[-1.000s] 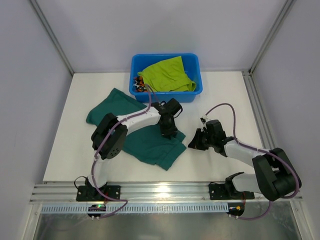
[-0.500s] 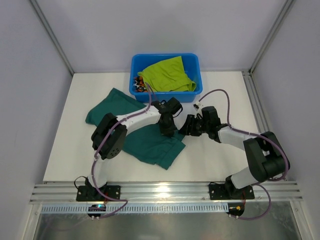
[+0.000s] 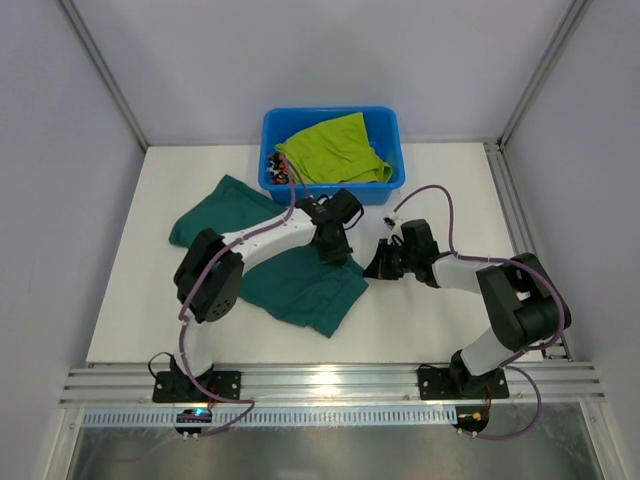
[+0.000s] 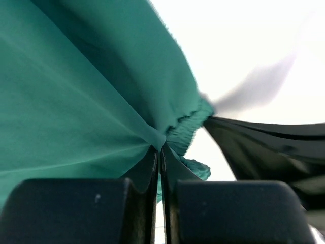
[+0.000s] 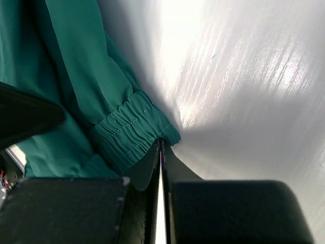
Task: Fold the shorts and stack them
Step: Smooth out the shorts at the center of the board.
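My right gripper (image 3: 380, 262) has swung in to the teal shorts (image 3: 300, 290) waistband edge, fingers shut, catch unclear. My left gripper (image 4: 160, 150) now pinches its cloth. Open table (image 3: 450, 200) lies to the right.

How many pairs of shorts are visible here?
3: dark teal-green shorts spread on the table; lime shorts in the blue tub; red, black and white patterned shorts barely peeking out at its left side. More may be hidden.

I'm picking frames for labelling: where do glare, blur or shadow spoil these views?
Left wrist: table blown out white with a smeared shadow, teal shorts fairly sharp. Right wrist: streaky glare and a broad shadow on the table. Top external: even light, one bright reflection on the front rail.
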### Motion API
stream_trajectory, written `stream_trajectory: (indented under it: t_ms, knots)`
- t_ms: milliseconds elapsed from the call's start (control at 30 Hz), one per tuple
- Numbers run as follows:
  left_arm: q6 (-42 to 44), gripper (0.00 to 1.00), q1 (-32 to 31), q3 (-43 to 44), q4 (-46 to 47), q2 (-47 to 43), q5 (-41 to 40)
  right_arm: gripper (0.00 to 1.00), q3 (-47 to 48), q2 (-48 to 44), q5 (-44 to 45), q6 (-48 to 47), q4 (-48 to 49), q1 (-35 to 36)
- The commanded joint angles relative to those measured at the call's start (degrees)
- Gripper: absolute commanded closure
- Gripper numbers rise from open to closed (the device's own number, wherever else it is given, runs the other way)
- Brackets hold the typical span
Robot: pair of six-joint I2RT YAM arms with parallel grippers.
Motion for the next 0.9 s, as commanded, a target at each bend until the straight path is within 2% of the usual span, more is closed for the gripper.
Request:
stream_trajectory:
  t_ms: [0, 200, 433, 500, 600, 633, 733, 867]
  knots:
    - [-3.33, 1.00, 0.64, -0.97, 5.77, -6.23, -5.01, 0.96, -1.21, -1.05, 0.53, -2.32, 0.92, 0.08]
    - [-4.57, 1.00, 1.52, -2.73, 7.63, -7.20, -6.60, 0.96, -0.95, 0.44, 1.15, -2.41, 0.57, 0.08]
    - [-5.01, 1.00, 3.54, -4.22, 12.02, -1.93, -5.02, 0.96, -1.30, 0.62, 1.76, -0.49, -0.48, 0.08]
    - [-5.10, 1.00, 3.54, -4.66, 13.60, 0.00, -4.67, 0.91, -1.39, -1.74, 2.37, 0.66, -3.45, 0.07]
    - [-5.10, 1.00, 3.54, -6.07, 16.68, 1.85, -3.79, 0.59, -2.35, -8.85, 6.50, 5.83, -8.99, 0.08]
    - [-5.19, 1.00, 3.54, -6.50, 17.29, 2.29, -3.53, 0.45, -3.40, -11.05, 8.16, 7.33, -9.62, 0.08]
    - [-5.28, 1.00, 3.54, -7.12, 19.32, 3.43, -2.12, 0.18, -6.03, -19.93, 11.41, 14.62, -12.26, 0.25]
    - [-5.45, 1.00, 3.46, -8.79, 21.60, 3.44, -1.07, 0.11, -9.64, -28.37, 15.38, 26.29, -12.09, 2.27]
